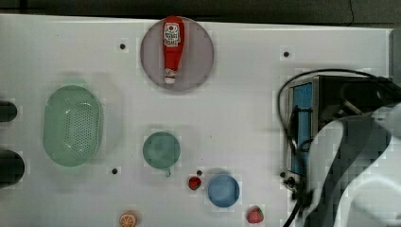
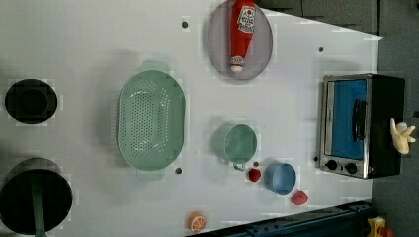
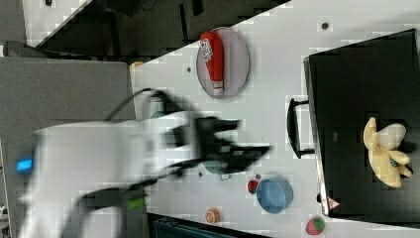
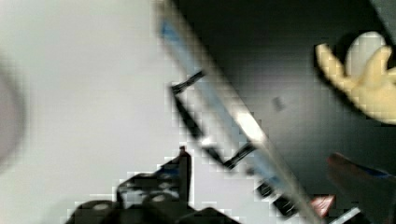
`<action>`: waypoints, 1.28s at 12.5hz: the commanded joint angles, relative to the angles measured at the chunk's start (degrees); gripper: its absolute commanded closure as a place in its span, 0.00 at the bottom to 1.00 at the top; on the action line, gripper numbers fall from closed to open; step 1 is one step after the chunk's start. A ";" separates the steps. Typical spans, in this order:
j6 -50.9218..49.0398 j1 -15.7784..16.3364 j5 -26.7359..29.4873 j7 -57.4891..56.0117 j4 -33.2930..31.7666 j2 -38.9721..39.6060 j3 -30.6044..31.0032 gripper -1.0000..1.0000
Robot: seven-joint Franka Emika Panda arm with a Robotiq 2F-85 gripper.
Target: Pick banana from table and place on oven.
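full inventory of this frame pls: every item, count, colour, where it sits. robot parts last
banana: 1, pale yellow, peeled, lying on the oven top
oven: 1, black top, silver front, blue door, on the table at the left view's right
ketchup bottle: 1, red, lying on the grey plate
plate: 1, grey
colander: 1, green
cup: 1, green
bowl: 1, blue
strawberries: 2, red, either side of the bowl
orange slice: 1, orange, top view's bottom edge
gripper: 1, black, open, holding nothing, clear of the oven in the right view
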 commanded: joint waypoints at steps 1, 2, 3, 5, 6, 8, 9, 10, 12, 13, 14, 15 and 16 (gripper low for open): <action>-10.23 3.13 1.09 22.10 2.59 -7.05 7.96 0.00; -12.48 3.28 1.05 27.89 2.56 -8.77 11.02 0.00; -14.47 3.30 0.99 32.39 2.53 -10.31 14.00 0.00; -16.09 3.30 0.98 40.24 2.49 -12.80 19.06 0.00; -16.47 3.30 0.98 42.48 2.38 -13.76 20.96 0.00; -17.26 3.31 0.98 43.24 1.83 -15.27 23.33 0.00; -17.68 3.31 0.98 43.24 1.42 -15.78 23.94 0.00; -17.94 3.31 0.98 43.24 0.98 -16.12 24.30 0.00; -17.93 3.31 0.98 43.24 0.56 -16.11 24.47 0.00; -17.93 3.31 0.98 43.24 0.39 -16.05 24.46 0.00; -17.94 3.31 0.99 43.24 0.37 -15.97 24.46 0.00; -17.93 3.31 0.98 43.24 0.38 -15.86 24.46 0.00; -17.93 3.31 0.98 43.24 0.38 -15.75 24.46 0.00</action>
